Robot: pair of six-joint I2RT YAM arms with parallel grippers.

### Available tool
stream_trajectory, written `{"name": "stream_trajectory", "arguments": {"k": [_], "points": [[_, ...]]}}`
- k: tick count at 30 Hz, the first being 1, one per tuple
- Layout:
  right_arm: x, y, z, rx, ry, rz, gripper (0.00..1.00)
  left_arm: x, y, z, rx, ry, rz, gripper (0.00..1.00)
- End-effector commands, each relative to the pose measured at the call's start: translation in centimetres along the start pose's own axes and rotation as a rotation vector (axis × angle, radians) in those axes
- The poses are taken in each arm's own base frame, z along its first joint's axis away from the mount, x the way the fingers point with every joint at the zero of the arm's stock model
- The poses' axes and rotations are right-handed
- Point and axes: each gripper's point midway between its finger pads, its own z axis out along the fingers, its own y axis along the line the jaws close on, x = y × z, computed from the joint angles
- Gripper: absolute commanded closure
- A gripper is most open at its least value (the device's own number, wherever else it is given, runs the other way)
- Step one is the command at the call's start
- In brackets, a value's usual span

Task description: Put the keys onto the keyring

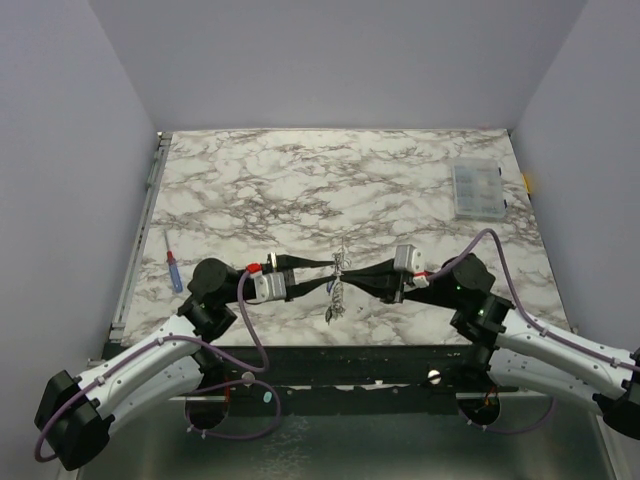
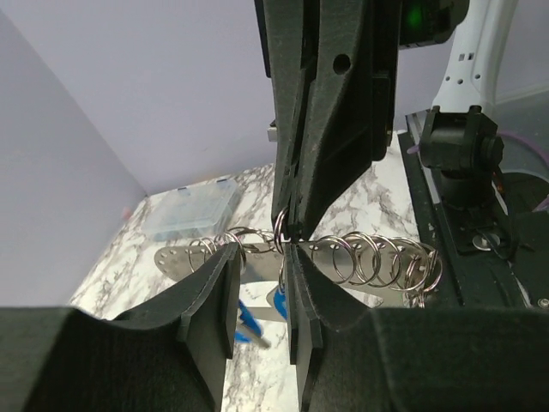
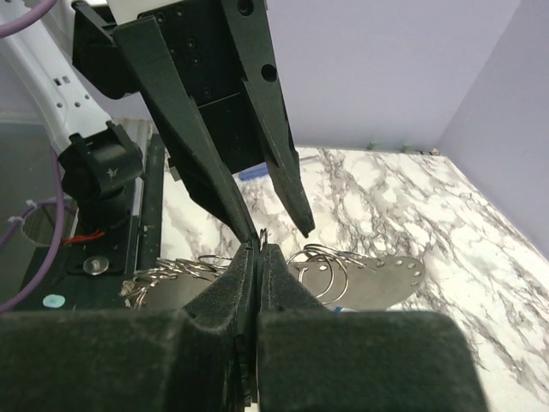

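Note:
The keyring (image 1: 341, 262) is a silvery oval plate (image 2: 171, 260) strung with several wire rings (image 2: 369, 257). It hangs above the marble between my two grippers. My right gripper (image 3: 259, 249) is shut on one of its rings, pinched at the very tips. My left gripper (image 2: 260, 257) faces it with jaws open beside the plate, gripping nothing. Blue-headed keys (image 2: 249, 324) dangle below the plate, seen through the gap between the left fingers. In the top view the keys (image 1: 335, 302) hang under the meeting point of the left gripper (image 1: 325, 268) and right gripper (image 1: 352, 272).
A clear plastic compartment box (image 1: 477, 190) sits at the far right of the table. A thin screwdriver with a red-and-blue handle (image 1: 174, 268) lies near the left edge. A metal rail (image 1: 140, 230) runs along the left side.

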Motion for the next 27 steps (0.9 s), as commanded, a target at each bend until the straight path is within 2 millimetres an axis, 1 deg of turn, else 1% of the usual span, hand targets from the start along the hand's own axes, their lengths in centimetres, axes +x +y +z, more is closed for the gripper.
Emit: {"name": "stream_trajectory", "arguments": {"k": [1,7,10,11,13,17,22,27], "points": [[-1.1,1.0,-0.3,-0.079,0.049,-0.023,0.99,-0.4,-0.8,-0.1,0.045,-0.025,0.042,0.7],[-1.5,0.6,-0.4,-0.072,0.08,-0.038,0.99,-0.5,-1.9,0.0,0.109,-0.035,0.033,0.71],[-1.8,0.4,-0.5,-0.067,0.092,-0.049,1.0,-0.2,-1.2,-0.1,0.068,-0.025,0.036,0.7],[-2.0,0.4,-0.6,-0.067,0.093,-0.052,1.0,-0.1,-1.0,-0.1,0.053,-0.022,0.037,0.69],[-2.3,0.2,-0.6,-0.062,0.091,-0.056,0.99,0.0,-0.8,-0.2,0.038,-0.016,0.036,0.62],[-3.4,0.1,-0.7,-0.056,0.069,-0.074,0.99,0.5,-1.0,0.0,0.053,-0.006,0.015,0.56],[-4.2,0.2,-0.8,-0.071,0.054,-0.089,0.99,1.1,-1.1,0.4,0.072,0.008,-0.016,0.56],[-3.7,0.4,-0.9,-0.081,0.064,-0.112,0.99,1.4,-1.4,0.8,0.097,0.013,-0.037,0.6]]}}
